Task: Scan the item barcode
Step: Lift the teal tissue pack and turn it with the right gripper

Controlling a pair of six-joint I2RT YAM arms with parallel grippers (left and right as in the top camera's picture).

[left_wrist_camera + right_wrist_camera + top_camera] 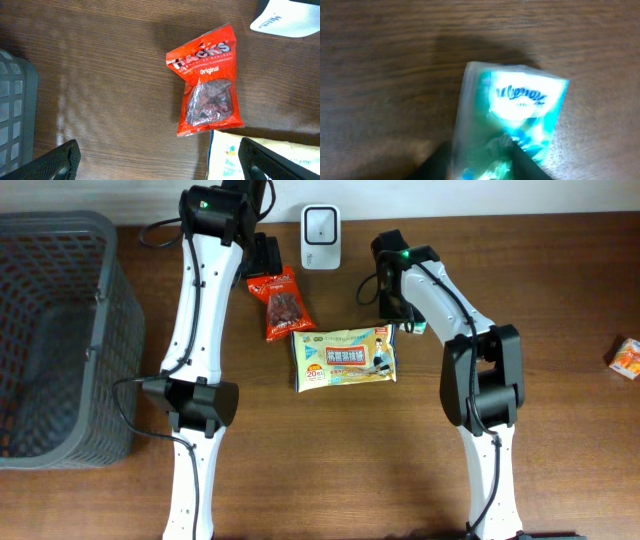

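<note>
A small teal-and-white Kleenex tissue pack point(512, 105) fills the blurred right wrist view. My right gripper point(485, 165) is shut on its near end, a dark finger on each side pressing into the wrapper. Overhead, that gripper point(400, 315) is right of the table's middle, and only a green corner of the pack point(412, 328) shows under it. The white barcode scanner point(320, 238) stands at the table's back edge. My left gripper point(160, 162) hangs open and empty above the wood, high over a red Hacks candy bag point(207, 82). No barcode is visible.
A cream wet-wipes pack point(346, 358) lies mid-table beside the red bag point(283, 304). A grey mesh basket point(60, 330) fills the left side. A small orange box point(627, 357) sits at the far right edge.
</note>
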